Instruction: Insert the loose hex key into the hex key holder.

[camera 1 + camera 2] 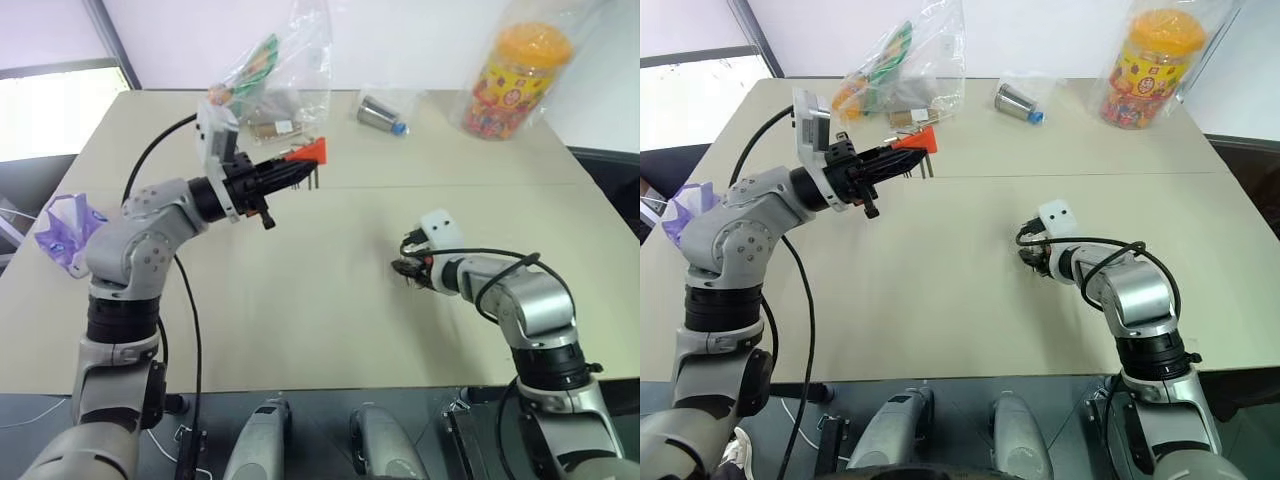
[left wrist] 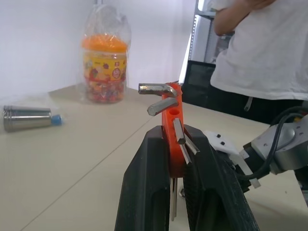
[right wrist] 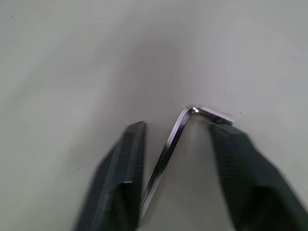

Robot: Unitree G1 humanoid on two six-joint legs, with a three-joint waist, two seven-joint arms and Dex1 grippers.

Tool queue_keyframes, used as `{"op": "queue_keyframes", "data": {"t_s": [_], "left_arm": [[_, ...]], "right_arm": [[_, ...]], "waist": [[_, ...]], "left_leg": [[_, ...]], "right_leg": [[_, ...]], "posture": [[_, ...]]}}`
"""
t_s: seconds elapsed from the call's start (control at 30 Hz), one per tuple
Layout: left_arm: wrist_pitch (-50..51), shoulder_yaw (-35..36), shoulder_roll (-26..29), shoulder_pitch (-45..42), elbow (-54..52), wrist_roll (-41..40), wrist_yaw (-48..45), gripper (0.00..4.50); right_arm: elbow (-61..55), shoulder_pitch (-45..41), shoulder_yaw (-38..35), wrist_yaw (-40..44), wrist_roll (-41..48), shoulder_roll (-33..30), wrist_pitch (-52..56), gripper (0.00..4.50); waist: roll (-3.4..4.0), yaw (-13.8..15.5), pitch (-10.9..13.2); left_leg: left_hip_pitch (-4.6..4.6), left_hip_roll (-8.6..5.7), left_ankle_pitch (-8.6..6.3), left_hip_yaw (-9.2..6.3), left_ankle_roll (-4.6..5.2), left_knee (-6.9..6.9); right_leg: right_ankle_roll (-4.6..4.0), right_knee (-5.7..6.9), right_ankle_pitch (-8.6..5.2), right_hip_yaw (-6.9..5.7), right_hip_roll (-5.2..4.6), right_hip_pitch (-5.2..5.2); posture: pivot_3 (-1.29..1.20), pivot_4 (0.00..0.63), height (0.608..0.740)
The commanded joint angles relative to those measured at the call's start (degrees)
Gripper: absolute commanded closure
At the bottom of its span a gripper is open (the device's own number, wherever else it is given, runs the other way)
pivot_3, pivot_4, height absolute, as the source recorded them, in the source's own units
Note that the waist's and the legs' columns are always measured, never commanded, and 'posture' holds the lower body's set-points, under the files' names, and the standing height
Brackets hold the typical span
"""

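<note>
You had left gripper clamped on hex key holder, raised over table at 11 o'clock. Right gripper sat low at 4 o'clock, fingers part-open astride loose hex key lying on table, touching one finger, not yet pinched.

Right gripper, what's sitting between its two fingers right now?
The loose hex key lies on the table between the right gripper's fingers, seen in the right wrist view, its bent end beside one fingertip.
</note>
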Motion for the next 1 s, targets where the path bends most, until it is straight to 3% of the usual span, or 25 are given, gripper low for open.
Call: {"op": "queue_keyframes", "data": {"t_s": [0.03,0.23,0.37,0.43,0.63,1.0], "left_arm": [[-0.83,0.66,0.06,-0.35,-1.94,-0.15,0.77,4.5],[-1.37,0.36,-0.35,-0.63,-1.5,0.19,1.43,4.5],[-1.5,0.09,-0.93,-0.9,-1.66,0.15,1.33,4.5],[-1.68,-0.16,-1.29,-1.28,-1.6,0.25,1.11,4.5],[-3.08,-0.93,-2.27,-2.13,0.1,1.38,0.36,4.5],[-6.68,-1.89,-3.85,-5.47,4.99,3.8,-0.43,4.5]], "right_arm": [[0.57,0.07,2.41,0.68,-0.37,0.4,-0.99,4.49],[-2.75,1.11,4.85,2.94,-0.98,-1.74,-4.0,4.49],[-3.66,0.25,3.72,3.12,-4.47,-0.75,-22.67,4.49],[-1.49,-4.14,0.74,0.31,-5.58,1.89,-32.4,4.49],[3.97,-17.24,-6.44,-4.43,-2.61,10.3,-47.33,4.49],[-0.27,-25.1,-9.25,-2.09,12.25,17.82,-40.98,4.49]], "waist": [[0.0,0.01,0.0],[0.0,0.07,0.0],[0.03,0.02,0.02],[0.03,0.0,0.02],[0.08,0.15,0.06],[0.09,0.24,0.06]], "left_leg": [[0.0,0.01,0.0,-0.01,0.0,0.0],[0.0,0.02,0.0,-0.01,0.0,0.0],[0.0,0.01,0.0,0.03,0.0,-0.03],[0.0,0.01,0.0,0.03,0.0,-0.03],[0.0,0.02,0.0,0.01,-0.01,-0.04],[0.0,-0.01,0.0,-0.02,-0.01,-0.09]], "right_leg": [[0.0,0.0,0.0,0.0,0.02,0.0],[0.0,0.0,0.0,0.0,0.02,0.0],[0.0,-0.02,0.0,0.01,0.02,-0.03],[0.01,-0.01,0.0,0.01,0.02,-0.03],[0.01,0.01,0.0,0.01,0.04,-0.04],[0.0,0.04,0.0,-0.01,-0.01,-0.07]], "posture": [[0.0,0.15,0.74],[0.0,0.15,0.74],[0.0,0.15,0.74],[0.0,0.15,0.74],[0.0,0.15,0.74],[0.0,0.15,0.74]]}}
